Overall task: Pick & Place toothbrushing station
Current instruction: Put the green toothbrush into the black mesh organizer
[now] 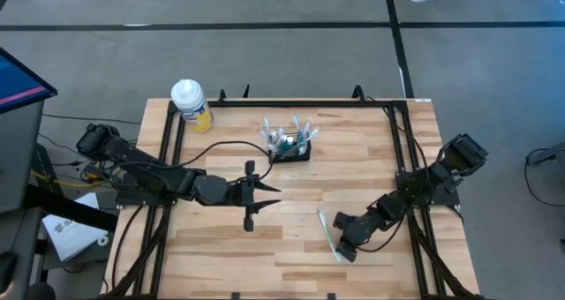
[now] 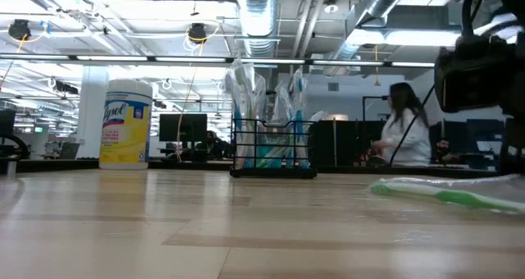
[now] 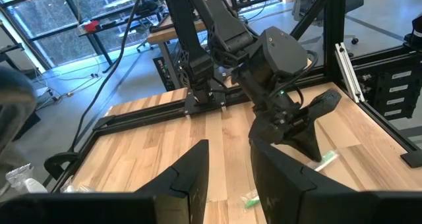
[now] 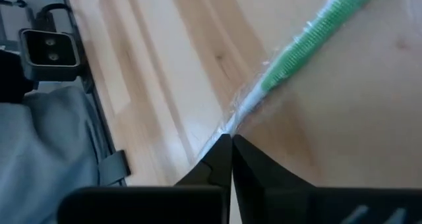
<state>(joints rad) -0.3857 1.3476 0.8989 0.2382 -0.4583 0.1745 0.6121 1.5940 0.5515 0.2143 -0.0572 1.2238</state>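
Note:
The toothbrushing station (image 1: 291, 147), a small black wire-mesh holder, stands on the far middle of the wooden table with several wrapped toothbrushes upright in it; the low view shows it too (image 2: 273, 152). A green toothbrush in a clear wrapper (image 1: 328, 234) lies flat on the table at the near right (image 2: 447, 194). My right gripper (image 1: 342, 248) is shut at its near end (image 4: 231, 140). My left gripper (image 1: 251, 195) hovers open over the table's middle, near side of the station, holding nothing (image 3: 231, 178). My right gripper pinches the tip of the clear wrapper (image 4: 233, 122) at the toothbrush's near end between its two shut fingertips. The fingers slant down from the table's right side, at a wide angle to the toothbrush. The toothbrush lies flat on the tabletop.
A yellow wipes bottle with a white cap (image 1: 192, 104) stands at the far left corner. A black frame rail (image 1: 300, 102) borders the table. Bare wood lies between the station and the lying toothbrush. A person (image 2: 406, 131) sits in the room beyond.

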